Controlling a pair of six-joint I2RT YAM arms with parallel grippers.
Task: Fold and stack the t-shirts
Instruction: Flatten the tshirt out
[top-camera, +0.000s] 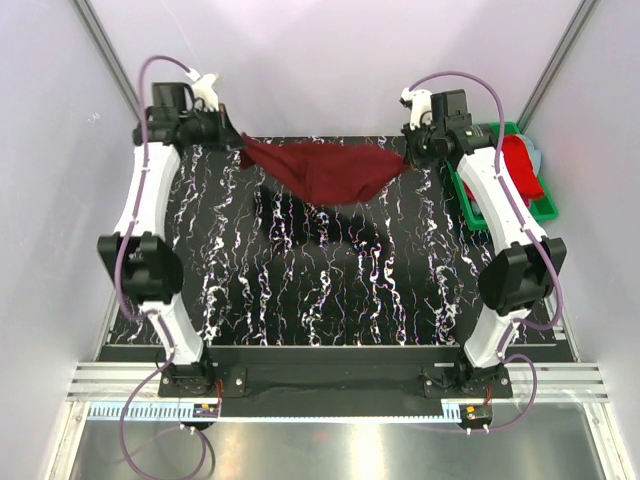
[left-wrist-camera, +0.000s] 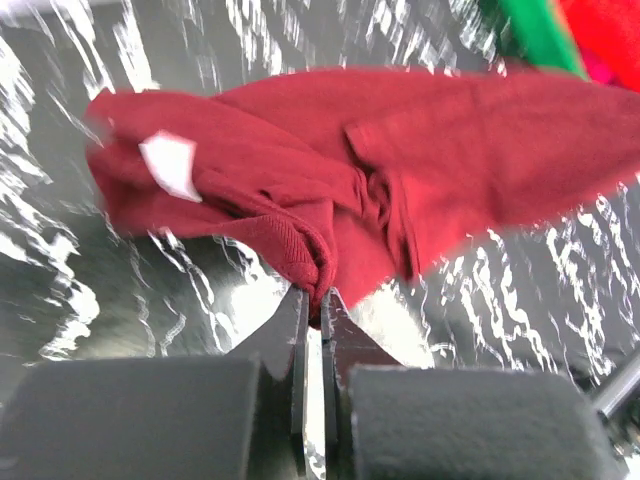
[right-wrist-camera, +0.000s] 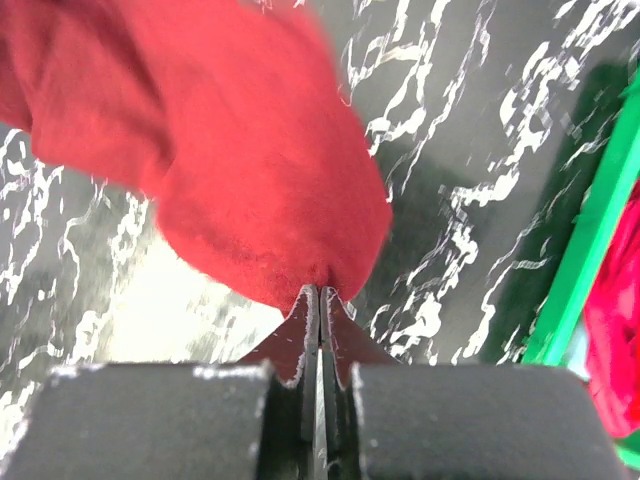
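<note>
A dark maroon t-shirt (top-camera: 325, 170) hangs stretched between both grippers above the far part of the table. My left gripper (top-camera: 236, 140) is shut on its left end; in the left wrist view its tips (left-wrist-camera: 318, 297) pinch a bunched hem of the shirt (left-wrist-camera: 420, 160), with a white label showing. My right gripper (top-camera: 410, 152) is shut on the right end; in the right wrist view the tips (right-wrist-camera: 319, 293) pinch the cloth (right-wrist-camera: 230, 150). A bright red t-shirt (top-camera: 520, 165) lies in the green bin, also seen in the right wrist view (right-wrist-camera: 612, 330).
The green plastic bin (top-camera: 545, 208) stands at the far right of the black marbled table (top-camera: 330, 290); its rim shows in the right wrist view (right-wrist-camera: 580, 270) and the left wrist view (left-wrist-camera: 535, 30). Pale walls enclose the table on three sides.
</note>
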